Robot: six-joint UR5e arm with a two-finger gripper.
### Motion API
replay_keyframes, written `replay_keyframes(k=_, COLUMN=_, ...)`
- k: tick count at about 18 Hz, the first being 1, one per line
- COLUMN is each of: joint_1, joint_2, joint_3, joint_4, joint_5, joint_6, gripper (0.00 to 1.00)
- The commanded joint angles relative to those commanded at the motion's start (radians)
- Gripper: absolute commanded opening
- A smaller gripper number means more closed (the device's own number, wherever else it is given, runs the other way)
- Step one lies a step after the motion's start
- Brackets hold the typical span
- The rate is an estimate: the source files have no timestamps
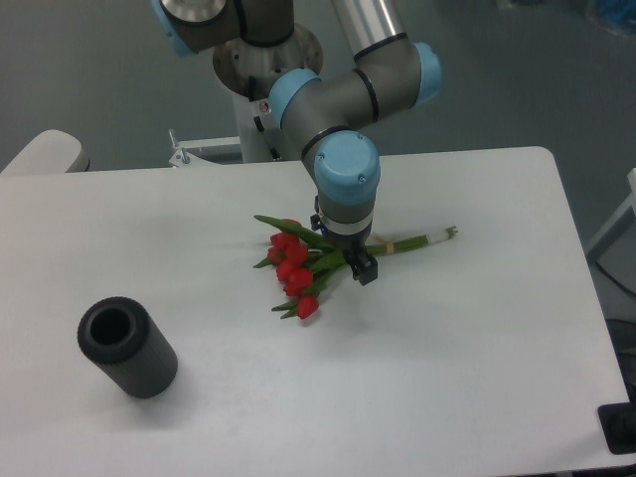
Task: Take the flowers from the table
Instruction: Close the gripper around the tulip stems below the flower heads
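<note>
The hand (pixel 356 260) is open above the flowers' (pixel 298 263) stems on the table (pixel 477 348).

A grey floor (pixel 89 70) fills the space behind the far edge of the white counter (pixel 477 378) and runs down past its right edge, plain and evenly lit with soft, diffuse light and no hard shadows. Beyond the far left corner a pale, rounded cushioned piece (pixel 45 154), perhaps a chair, pokes into view. A white metal frame piece (pixel 204 149) with bolts sits just behind the far edge. At the right, a light-coloured frame (pixel 611 234) angles down beside the counter. A dark object (pixel 618 429) sits off the near right corner, too cropped to identify.
</note>
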Motion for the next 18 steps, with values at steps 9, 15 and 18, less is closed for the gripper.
replay_keyframes(k=9, joint_1=0.005, joint_2=-0.032, joint_3=-0.095, joint_4=0.176, joint_5=0.002, joint_6=0.000, gripper=1.00)
replay_keyframes(k=15, joint_1=0.008, joint_2=-0.032, joint_3=-0.106, joint_4=0.175, joint_5=0.003, joint_6=0.002, gripper=1.00)
replay_keyframes(k=18, joint_1=0.005, joint_2=-0.032, joint_3=-0.117, joint_4=0.179, joint_5=0.003, joint_6=0.000, gripper=1.00)
